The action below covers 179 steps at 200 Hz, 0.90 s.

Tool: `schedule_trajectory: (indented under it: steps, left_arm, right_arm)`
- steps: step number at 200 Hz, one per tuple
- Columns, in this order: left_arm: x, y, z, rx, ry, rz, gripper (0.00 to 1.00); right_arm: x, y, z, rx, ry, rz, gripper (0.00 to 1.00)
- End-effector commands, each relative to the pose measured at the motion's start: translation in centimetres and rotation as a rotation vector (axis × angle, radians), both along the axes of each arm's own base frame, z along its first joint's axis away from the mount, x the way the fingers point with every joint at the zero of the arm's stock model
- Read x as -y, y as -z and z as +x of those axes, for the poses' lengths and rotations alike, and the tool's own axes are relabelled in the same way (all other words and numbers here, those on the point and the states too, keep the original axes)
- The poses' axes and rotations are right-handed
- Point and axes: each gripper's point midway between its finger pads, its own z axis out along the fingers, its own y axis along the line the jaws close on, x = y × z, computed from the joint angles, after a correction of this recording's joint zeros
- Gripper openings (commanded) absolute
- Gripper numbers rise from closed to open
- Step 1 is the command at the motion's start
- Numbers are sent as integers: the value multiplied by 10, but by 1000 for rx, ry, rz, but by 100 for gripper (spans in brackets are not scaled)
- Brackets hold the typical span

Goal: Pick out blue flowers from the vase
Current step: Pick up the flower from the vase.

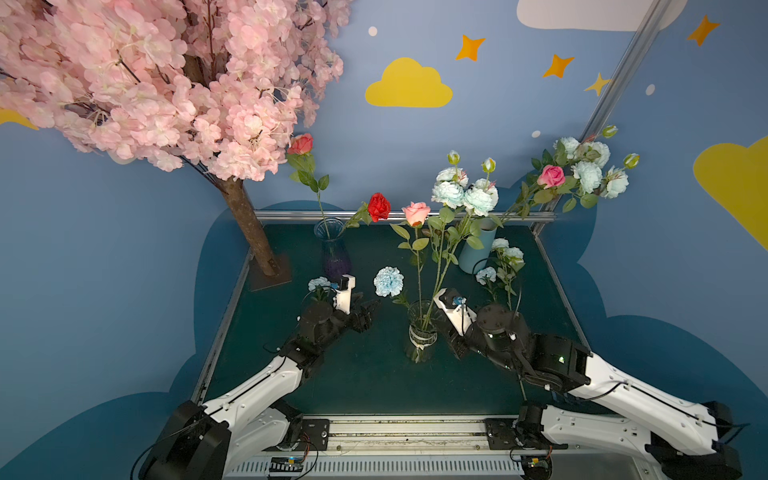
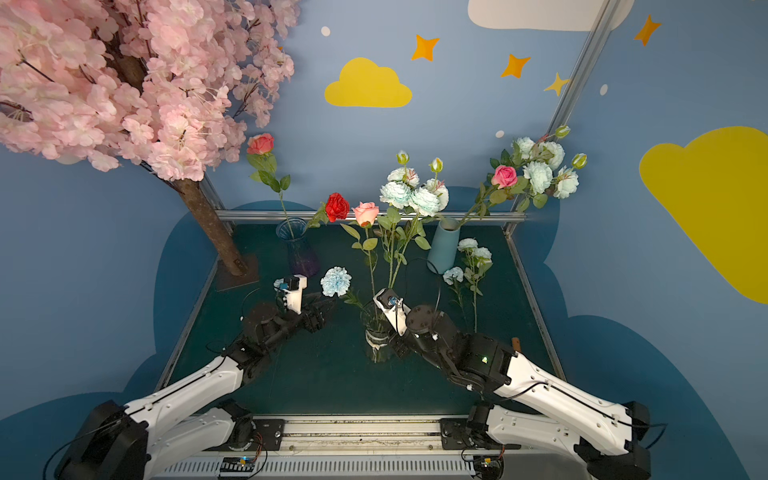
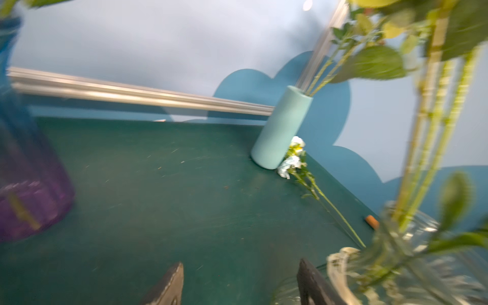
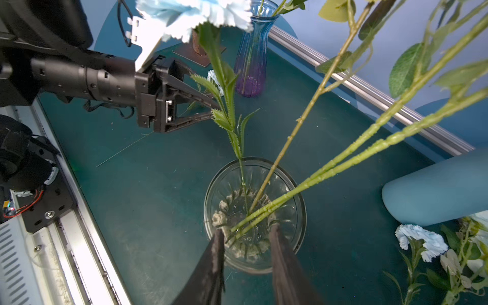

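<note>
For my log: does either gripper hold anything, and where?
Nothing held: left gripper open at the blue flower's stem; right gripper open over the glass vase.

No readable lettering, labels, brand marks or numbers are showing anywhere in these views. The painted blue wall point(image 1: 498, 137) is carrying only wordless cloud and star shapes.

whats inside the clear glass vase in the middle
The clear glass vase holds several green stems, one bearing a pale blue flower, with a pale cord tied around the outside of the vase. The right gripper covers the near rim.
</note>
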Motion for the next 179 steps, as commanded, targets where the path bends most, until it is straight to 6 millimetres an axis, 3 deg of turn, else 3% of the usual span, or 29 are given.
schedule_trajectory:
  steps: [1, 49, 107, 179]
  left_arm:
    - [15, -31, -11, 101, 72, -14, 68]
    - [18, -39, -17, 125, 67, -42, 68]
    - [16, -34, -16, 117, 50, -45, 68]
    - [-2, -15, -8, 113, -62, -16, 68]
  right_arm:
    - [-4, -7, 3, -37, -17, 81, 27]
    - [0, -13, 19, -70, 37, 118, 20]
    - [30, -9, 47, -114, 210, 252, 19]
    - [24, -9, 68, -224, 171, 484, 24]
